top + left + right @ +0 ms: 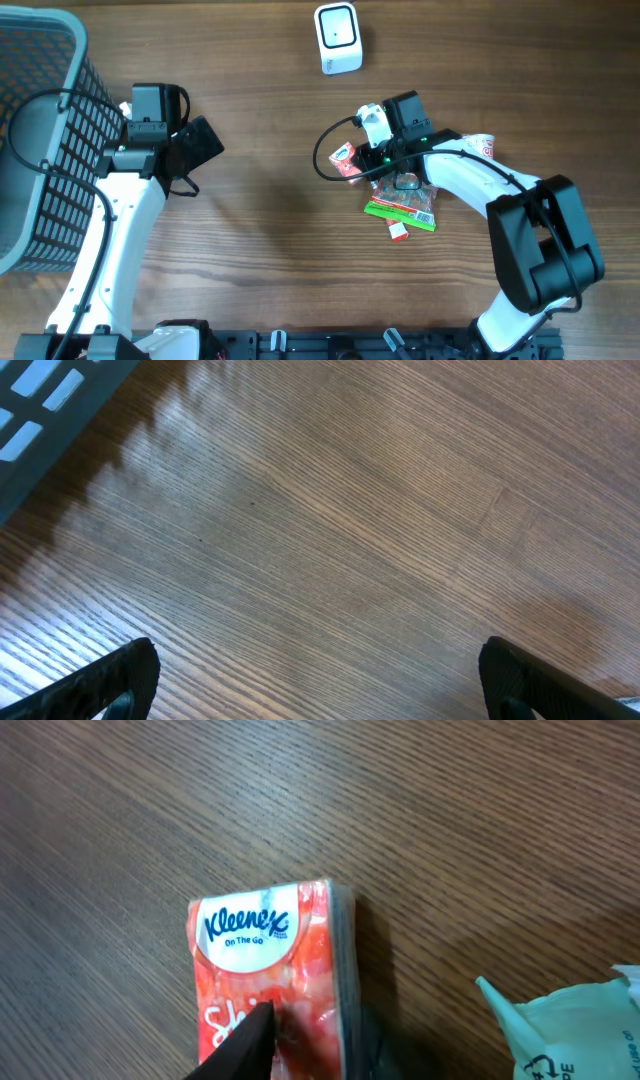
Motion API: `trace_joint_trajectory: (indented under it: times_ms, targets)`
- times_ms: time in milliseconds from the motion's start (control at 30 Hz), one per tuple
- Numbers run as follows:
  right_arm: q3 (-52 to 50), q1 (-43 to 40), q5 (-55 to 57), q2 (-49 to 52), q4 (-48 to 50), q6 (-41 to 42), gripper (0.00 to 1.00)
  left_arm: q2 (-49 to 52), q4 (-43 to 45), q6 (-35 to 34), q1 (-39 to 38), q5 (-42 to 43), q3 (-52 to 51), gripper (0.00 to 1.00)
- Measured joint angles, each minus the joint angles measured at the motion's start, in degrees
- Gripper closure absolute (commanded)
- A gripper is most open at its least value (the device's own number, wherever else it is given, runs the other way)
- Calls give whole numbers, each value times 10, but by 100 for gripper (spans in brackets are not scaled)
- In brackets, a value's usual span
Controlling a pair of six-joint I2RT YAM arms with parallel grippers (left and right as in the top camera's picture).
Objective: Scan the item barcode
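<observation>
On table point(470, 810), Kleenex tissue pack point(265, 960): light, soft, slick film; we'd pinch across its thickness.
Right tool point(310, 1042): straddles pack; whether gripped, we cannot tell.
Left tool point(320, 685): wide open.

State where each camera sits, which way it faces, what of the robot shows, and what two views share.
Overhead: above the table, facing straight down; left arm, right arm, basket, scanner, pack.
Left wrist: on the left arm, facing down at bare table; open left hand, basket corner.
Right wrist: on the right arm, facing down at the pack; right hand.
Shared: overhead and right wrist both show the pack.
</observation>
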Motion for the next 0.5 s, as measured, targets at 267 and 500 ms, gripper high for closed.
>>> trace_joint_trajectory:
  times_ms: [267, 500]
  targets:
    - [-1, 0, -1, 5, -3, -2, 75, 0, 0, 0, 0, 0, 0, 0]
    - [-4, -1, -24, 14, 2, 53, 96, 0, 0, 0, 0, 0, 0, 0]
